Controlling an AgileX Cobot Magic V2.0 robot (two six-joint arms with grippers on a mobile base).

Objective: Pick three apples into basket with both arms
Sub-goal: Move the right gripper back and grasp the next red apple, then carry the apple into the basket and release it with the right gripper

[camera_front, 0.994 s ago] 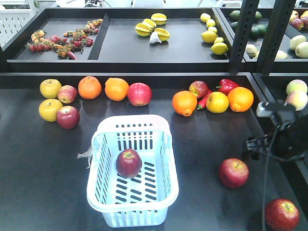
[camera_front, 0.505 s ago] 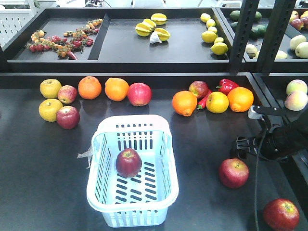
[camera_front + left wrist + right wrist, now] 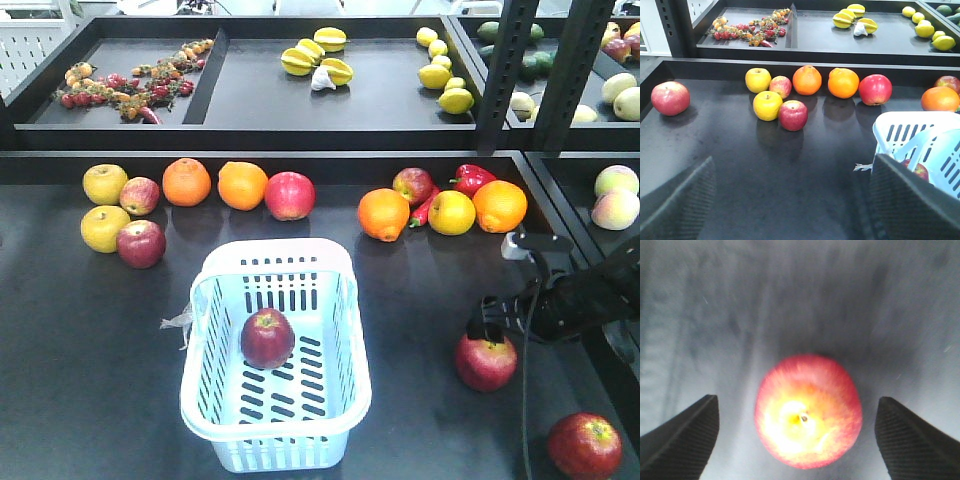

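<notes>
The right gripper [image 3: 796, 405] hangs over an apple [image 3: 486, 362] on the right side of the bench [image 3: 80, 350], its fingers spread wide on either side and not touching it. Another apple [image 3: 267, 338] lies in the basket [image 3: 280, 445] at the front middle. A third [image 3: 584, 446] sits near the front right corner. The left gripper [image 3: 790, 200] is spread apart too, holding nothing.
</notes>
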